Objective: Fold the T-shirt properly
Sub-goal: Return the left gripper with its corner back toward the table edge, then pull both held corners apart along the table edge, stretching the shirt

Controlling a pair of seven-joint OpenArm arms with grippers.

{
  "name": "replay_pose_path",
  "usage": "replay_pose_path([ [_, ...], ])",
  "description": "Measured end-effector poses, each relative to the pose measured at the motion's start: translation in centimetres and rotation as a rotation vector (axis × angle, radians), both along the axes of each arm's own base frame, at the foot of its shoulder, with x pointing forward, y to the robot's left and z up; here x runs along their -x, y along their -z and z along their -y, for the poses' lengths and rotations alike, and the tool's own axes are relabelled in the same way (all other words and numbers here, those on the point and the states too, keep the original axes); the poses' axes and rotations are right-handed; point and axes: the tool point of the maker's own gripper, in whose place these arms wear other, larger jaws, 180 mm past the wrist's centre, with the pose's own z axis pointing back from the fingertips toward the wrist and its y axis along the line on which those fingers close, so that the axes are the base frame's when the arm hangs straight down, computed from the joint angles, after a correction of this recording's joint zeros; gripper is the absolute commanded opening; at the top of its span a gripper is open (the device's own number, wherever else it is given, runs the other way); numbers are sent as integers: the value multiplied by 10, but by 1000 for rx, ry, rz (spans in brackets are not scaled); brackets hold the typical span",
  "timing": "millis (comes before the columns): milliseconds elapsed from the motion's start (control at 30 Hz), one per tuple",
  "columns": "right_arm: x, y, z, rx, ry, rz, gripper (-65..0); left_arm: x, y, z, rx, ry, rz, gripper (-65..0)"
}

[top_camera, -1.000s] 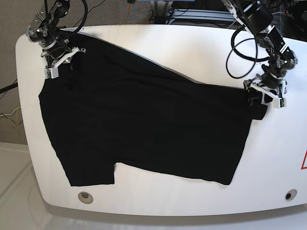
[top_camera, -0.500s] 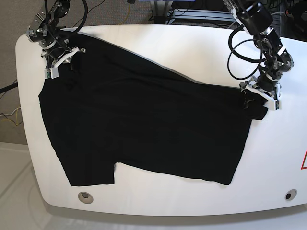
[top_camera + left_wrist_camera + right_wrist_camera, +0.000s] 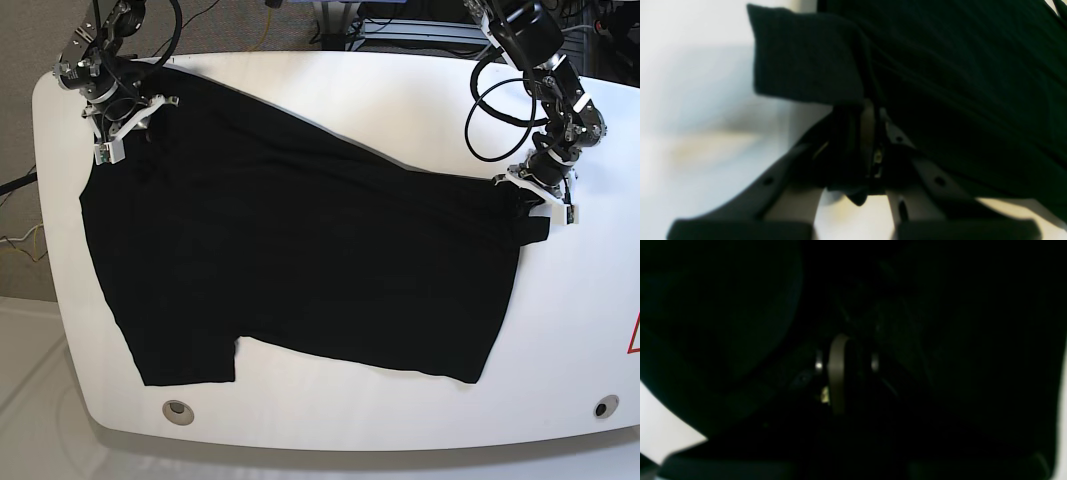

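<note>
Since a second ago the left gripper [image 3: 540, 196], near the surface's right edge in the base view, has drawn its jaws together from a wide spread and now pinches a fold of the large plain black short-sleeved cloth T-shirt [image 3: 300, 270]; that arm has also pulled inward and toward the far edge, and the flap that lay loose beyond the jaws still sticks out past them. The left wrist view shows the two pale fingers [image 3: 870, 133] pressed close with dark cloth between them, and a squared, soft-edged flap of the T-shirt [image 3: 806, 56] standing out over the smooth white rounded surface [image 3: 690, 100]. The right gripper [image 3: 125, 128], at the far-left corner, has not moved; its jaws are narrow and buried in the shirt's shoulder. Its wrist view is almost wholly dark cloth, with one pale fingertip [image 3: 837, 373] showing, so it appears closed on the T-shirt [image 3: 940, 340]. The shirt lies spread flat and matte across most of the glossy white surface [image 3: 400, 90], slanting from the far-left corner toward the near edge, one sleeve pointing at the near-left corner.
</note>
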Motion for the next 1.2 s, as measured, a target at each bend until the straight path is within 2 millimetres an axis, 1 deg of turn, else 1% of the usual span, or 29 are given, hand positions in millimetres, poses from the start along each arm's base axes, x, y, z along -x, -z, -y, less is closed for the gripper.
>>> replay_pose_path([
  [33,2,-2,0,16,-9,-5,-422,0,0,0,0,1,0,-608],
  [67,5,-4,1,38,-12,-20,-402,0,0,0,0,1,0,-608],
  [133,8,-16,4,83,-23,-11,-281,0,0,0,0,1,0,-608],
  [167,10,-19,6,102,-21,-14,-248,0,0,0,0,1,-1,-608],
  [200,10,-26,7,119,-29,-2,-200,0,0,0,0,1,-1,-608],
  [267,7,-35,9,150,-35,15,-154,1,1,0,0,1,-3,-608],
  [367,-1,-48,9,156,-37,70,-154,2,1,0,-1,1,-3,-608],
  [467,0,-51,10,150,-31,83,-164,2,0,1,0,3,1,-608],
  [733,29,-44,37,192,45,12,-164,3,1,1,1,3,1,-608],
  [967,57,-41,53,213,93,-39,-166,3,1,0,-1,3,-1,-608],
  [1200,74,-45,73,237,175,-46,-165,3,1,0,-1,4,0,-608],
])
